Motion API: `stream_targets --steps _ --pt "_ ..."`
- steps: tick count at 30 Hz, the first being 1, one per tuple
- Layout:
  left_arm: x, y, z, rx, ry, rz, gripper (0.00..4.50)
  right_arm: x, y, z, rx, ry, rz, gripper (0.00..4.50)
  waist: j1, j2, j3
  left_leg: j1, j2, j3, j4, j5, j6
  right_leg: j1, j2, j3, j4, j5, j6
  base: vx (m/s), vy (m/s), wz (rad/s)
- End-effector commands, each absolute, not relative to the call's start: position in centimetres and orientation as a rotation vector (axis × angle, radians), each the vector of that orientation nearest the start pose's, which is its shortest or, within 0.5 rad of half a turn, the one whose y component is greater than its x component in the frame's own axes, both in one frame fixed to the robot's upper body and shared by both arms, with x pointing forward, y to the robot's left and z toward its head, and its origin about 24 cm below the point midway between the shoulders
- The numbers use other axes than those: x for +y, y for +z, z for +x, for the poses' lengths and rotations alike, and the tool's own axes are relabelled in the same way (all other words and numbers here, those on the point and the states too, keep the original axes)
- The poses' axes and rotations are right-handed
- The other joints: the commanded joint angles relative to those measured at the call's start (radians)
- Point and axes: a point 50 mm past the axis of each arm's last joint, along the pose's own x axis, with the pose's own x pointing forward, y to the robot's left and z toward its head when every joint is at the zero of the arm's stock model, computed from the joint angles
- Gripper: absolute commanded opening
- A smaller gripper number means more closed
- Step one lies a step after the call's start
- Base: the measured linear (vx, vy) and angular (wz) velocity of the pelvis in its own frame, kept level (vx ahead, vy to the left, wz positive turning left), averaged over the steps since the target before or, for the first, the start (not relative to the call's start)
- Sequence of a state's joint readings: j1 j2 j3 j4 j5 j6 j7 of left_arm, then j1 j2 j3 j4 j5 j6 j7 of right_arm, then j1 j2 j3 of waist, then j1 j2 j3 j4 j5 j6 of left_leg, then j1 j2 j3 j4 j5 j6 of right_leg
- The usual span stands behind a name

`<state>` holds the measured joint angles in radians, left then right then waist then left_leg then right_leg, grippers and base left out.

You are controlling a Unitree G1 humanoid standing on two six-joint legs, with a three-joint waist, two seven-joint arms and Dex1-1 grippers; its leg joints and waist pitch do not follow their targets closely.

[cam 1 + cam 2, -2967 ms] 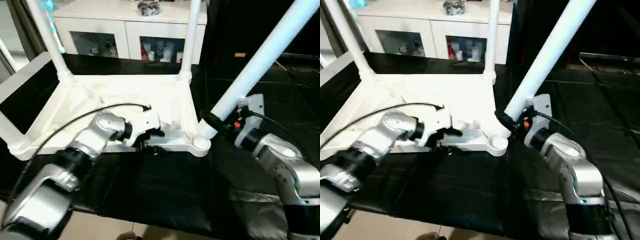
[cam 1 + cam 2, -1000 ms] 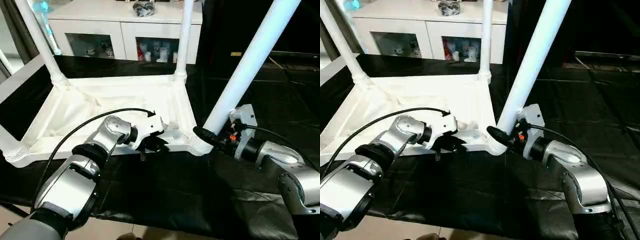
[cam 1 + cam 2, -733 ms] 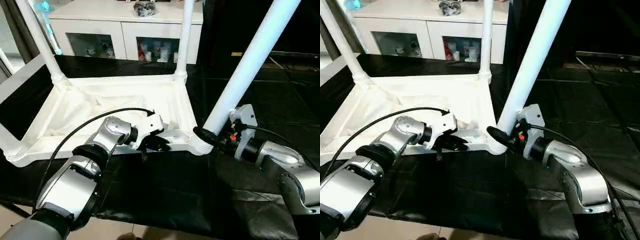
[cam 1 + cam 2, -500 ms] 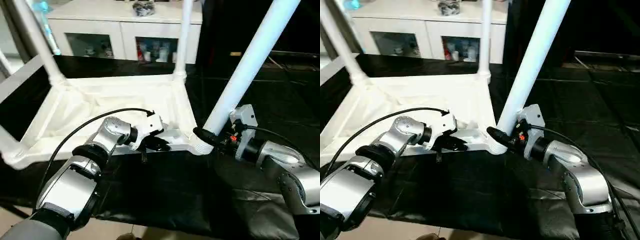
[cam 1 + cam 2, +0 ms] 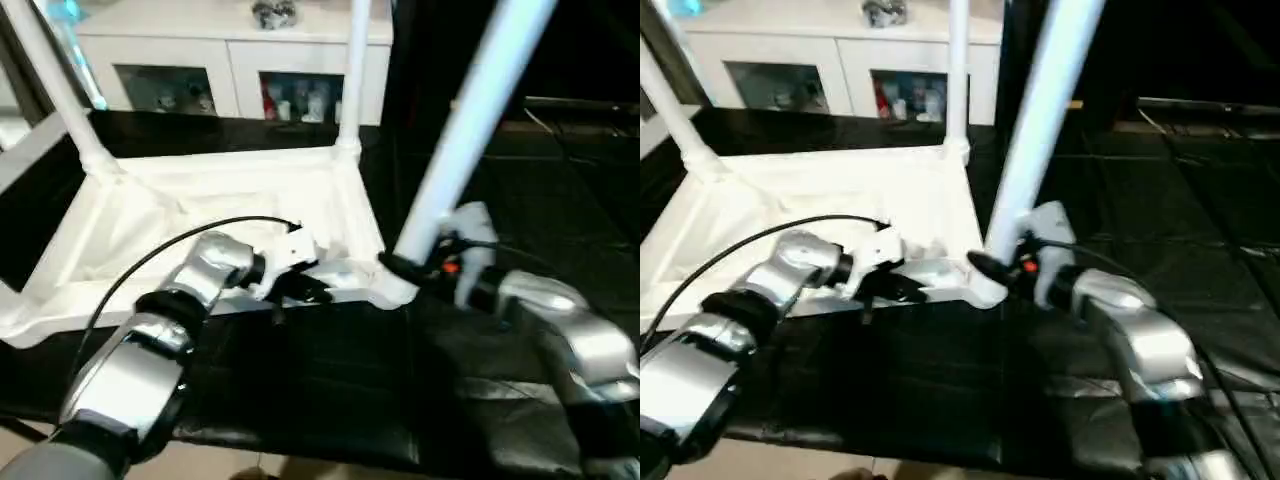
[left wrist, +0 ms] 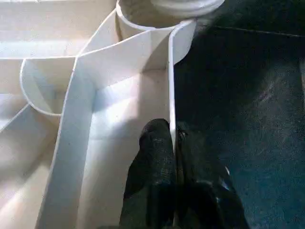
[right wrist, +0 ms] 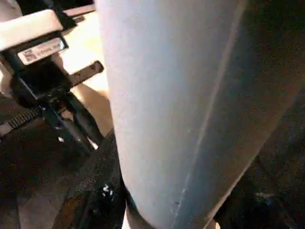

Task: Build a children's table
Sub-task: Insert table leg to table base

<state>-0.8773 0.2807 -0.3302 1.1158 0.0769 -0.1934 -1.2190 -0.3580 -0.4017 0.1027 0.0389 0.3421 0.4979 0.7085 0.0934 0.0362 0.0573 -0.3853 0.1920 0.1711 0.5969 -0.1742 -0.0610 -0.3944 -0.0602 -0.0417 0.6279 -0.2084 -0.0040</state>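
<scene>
A white glass-door cabinet (image 5: 230, 75) stands behind the work surface's black sheet (image 5: 330, 380).

Tabletop (image 5: 200, 215) lay upside down on the worktop (image 5: 330, 380), ribs up. Legs stood in its far-left (image 5: 55, 85) and far-right (image 5: 352, 70) corners. A third leg (image 5: 465, 120) rose from the near-right corner, not yet seated. Left gripper (image 6: 172, 157) straddled the near edge wall; right gripper (image 5: 405, 268) sat at that leg's base. Cabinet (image 5: 230, 70) stood behind.
</scene>
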Motion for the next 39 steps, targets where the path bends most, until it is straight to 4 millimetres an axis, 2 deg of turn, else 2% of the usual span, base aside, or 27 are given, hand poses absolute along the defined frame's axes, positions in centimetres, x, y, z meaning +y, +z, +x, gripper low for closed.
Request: stream_targets --steps 1,2,4,6,7,8,9,11,12,13,14,15,19,20,22,24,25,27,28,30,33,39 --pt "13.2 5.2 34.5 0.478 -1.353 0.492 0.00 -14.7 9.2 30.0 0.249 0.868 -0.053 1.91 0.009 -0.031 -0.073 0.011 0.032 -0.007 -0.061 -0.091 0.065 0.056 -0.087 0.039 -0.066 -0.020 -0.248 0.000 0.000 0.00" --pt "13.3 5.2 34.5 0.479 -1.350 0.491 0.00 -14.7 9.1 30.1 0.253 0.871 -0.053 1.91 0.009 -0.030 -0.072 0.013 0.033 -0.007 -0.061 -0.097 0.064 0.055 -0.086 0.039 -0.068 -0.033 -0.246 0.000 0.000 0.00" --pt "13.6 5.2 34.4 0.481 -1.353 0.489 0.00 -14.5 8.8 30.4 0.258 0.875 -0.061 1.91 0.008 -0.039 -0.069 0.012 0.033 -0.006 -0.063 -0.118 0.054 0.054 -0.089 0.040 -0.072 -0.087 -0.237 0.000 0.000 0.00" --pt "13.7 5.2 34.4 0.481 -1.355 0.488 0.00 -14.4 8.6 30.6 0.261 0.875 -0.064 1.91 0.006 -0.035 -0.068 0.014 0.035 -0.007 -0.064 -0.131 0.040 0.052 -0.089 0.041 -0.073 -0.114 -0.232 0.000 0.000 0.00" --pt "13.8 5.3 34.3 0.479 -1.358 0.486 0.00 -14.2 8.3 31.0 0.272 0.884 -0.066 1.91 0.005 -0.044 -0.067 0.014 0.035 -0.006 -0.066 -0.132 0.040 0.051 -0.088 0.040 -0.075 -0.117 -0.229 0.000 0.000 0.00" --pt "13.8 5.4 34.3 0.478 -1.359 0.485 0.00 -14.1 8.1 31.1 0.276 0.890 -0.068 1.91 0.003 -0.046 -0.067 0.010 0.033 -0.008 -0.066 -0.131 0.035 0.054 -0.091 0.039 -0.073 -0.130 -0.227 0.000 0.000 0.00" --pt "13.8 5.5 34.3 0.473 -1.358 0.484 0.00 -14.0 7.9 31.2 0.284 0.898 -0.073 1.91 0.004 -0.046 -0.068 0.011 0.034 -0.008 -0.066 -0.128 0.034 0.053 -0.090 0.039 -0.072 -0.126 -0.226 0.000 0.000 0.00" --pt "13.8 5.8 34.5 0.448 -1.336 0.480 0.00 -13.8 7.5 31.4 0.302 0.913 -0.091 1.91 0.005 -0.055 -0.068 0.014 0.036 -0.006 -0.066 -0.119 0.040 0.051 -0.088 0.040 -0.069 -0.089 -0.234 0.000 0.000 0.00" --pt "13.8 5.8 34.5 0.448 -1.336 0.480 0.00 -13.8 7.5 31.4 0.302 0.913 -0.091 1.91 0.005 -0.054 -0.070 0.015 0.036 -0.006 -0.066 -0.115 0.041 0.051 -0.089 0.039 -0.066 -0.076 -0.237 0.000 0.000 0.00" --pt "14.0 5.9 34.5 0.452 -1.337 0.485 0.00 -13.7 7.3 31.7 0.304 0.916 -0.097 1.91 0.006 -0.061 -0.070 0.017 0.037 -0.005 -0.066 -0.115 0.045 0.049 -0.088 0.039 -0.066 -0.060 -0.241 0.000 0.000 0.00" --pt "14.1 5.9 34.5 0.454 -1.338 0.487 0.00 -13.6 7.3 31.8 0.304 0.917 -0.097 1.91 0.005 -0.060 -0.069 0.014 0.037 -0.007 -0.067 -0.114 0.044 0.051 -0.090 0.039 -0.064 -0.057 -0.243 0.000 0.000 0.00" --pt "14.2 5.9 34.5 0.457 -1.342 0.491 0.00 -13.6 7.2 31.9 0.304 0.918 -0.099 1.91 0.007 -0.058 -0.070 0.018 0.038 -0.006 -0.067 -0.119 0.043 0.049 -0.090 0.039 -0.065 -0.058 -0.245 0.000 0.000 0.00" --pt "14.5 6.2 34.3 0.467 -1.356 0.509 0.00 -13.3 7.2 32.2 0.302 0.933 -0.102 1.91 0.007 -0.060 -0.070 0.017 0.038 -0.005 -0.067 -0.124 0.040 0.051 -0.090 0.040 -0.064 -0.052 -0.249 0.000 0.000 0.00" --pt "14.6 6.5 34.4 0.466 -1.353 0.514 0.00 -13.1 7.0 32.2 0.303 0.947 -0.106 1.91 0.009 -0.056 -0.071 0.018 0.039 -0.006 -0.067 -0.122 0.038 0.050 -0.089 0.040 -0.061 -0.030 -0.253 0.000 0.000 0.00" --pt "14.7 6.8 34.5 0.466 -1.347 0.515 0.00 -13.1 6.8 32.1 0.302 0.955 -0.111 1.91 0.010 -0.055 -0.071 0.020 0.039 -0.006 -0.067 -0.123 0.037 0.050 -0.087 0.039 -0.059 -0.006 -0.261 0.000 0.000 0.00" --pt "14.8 7.1 34.7 0.459 -1.339 0.523 0.00 -13.1 6.8 32.0 0.298 0.956 -0.110 1.91 0.012 -0.048 -0.072 0.020 0.039 -0.007 -0.067 -0.124 0.035 0.050 -0.086 0.039 -0.057 0.013 -0.268 0.000 0.000 0.00" --pt "14.8 7.3 34.8 0.463 -1.337 0.523 0.00 -13.2 6.8 31.9 0.293 0.955 -0.107 1.91 0.012 -0.050 -0.071 0.021 0.039 -0.006 -0.067 -0.126 0.035 0.050 -0.086 0.039 -0.058 0.017 -0.270 0.000 0.000 0.00" --pt "14.9 7.6 34.9 0.470 -1.341 0.529 0.00 -13.3 6.8 31.7 0.286 0.954 -0.093 1.91 0.014 -0.046 -0.072 0.021 0.038 -0.007 -0.067 -0.130 0.030 0.053 -0.087 0.039 -0.056 0.032 -0.276 0.000 0.000 0.00" --pt "14.9 7.7 34.9 0.474 -1.343 0.533 0.00 -13.3 6.8 31.6 0.283 0.956 -0.088 1.91 0.015 -0.039 -0.073 0.020 0.038 -0.009 -0.067 -0.133 0.027 0.054 -0.088 0.039 -0.055 0.036 -0.277 0.000 0.000 0.00" --pt "14.9 7.7 34.8 0.486 -1.349 0.541 0.00 -13.3 6.6 31.3 0.284 0.962 -0.079 1.91 0.014 -0.044 -0.074 0.021 0.038 -0.008 -0.066 -0.134 0.027 0.055 -0.086 0.039 -0.055 0.056 -0.281 0.000 0.000 0.00" --pt "14.8 7.2 34.7 0.500 -1.348 0.547 0.00 -13.4 6.0 31.0 0.297 0.964 -0.088 1.91 0.014 -0.038 -0.073 0.022 0.038 -0.009 -0.068 -0.149 0.023 0.054 -0.085 0.038 -0.056 0.053 -0.286 0.000 0.000 0.00" --pt "14.7 6.5 34.4 0.523 -1.348 0.549 0.00 -13.6 6.0 30.9 0.297 0.958 -0.086 1.91 0.013 -0.039 -0.072 0.023 0.038 -0.010 -0.070 -0.173 0.008 0.054 -0.085 0.039 -0.061 0.013 -0.281 0.000 0.000 0.00"
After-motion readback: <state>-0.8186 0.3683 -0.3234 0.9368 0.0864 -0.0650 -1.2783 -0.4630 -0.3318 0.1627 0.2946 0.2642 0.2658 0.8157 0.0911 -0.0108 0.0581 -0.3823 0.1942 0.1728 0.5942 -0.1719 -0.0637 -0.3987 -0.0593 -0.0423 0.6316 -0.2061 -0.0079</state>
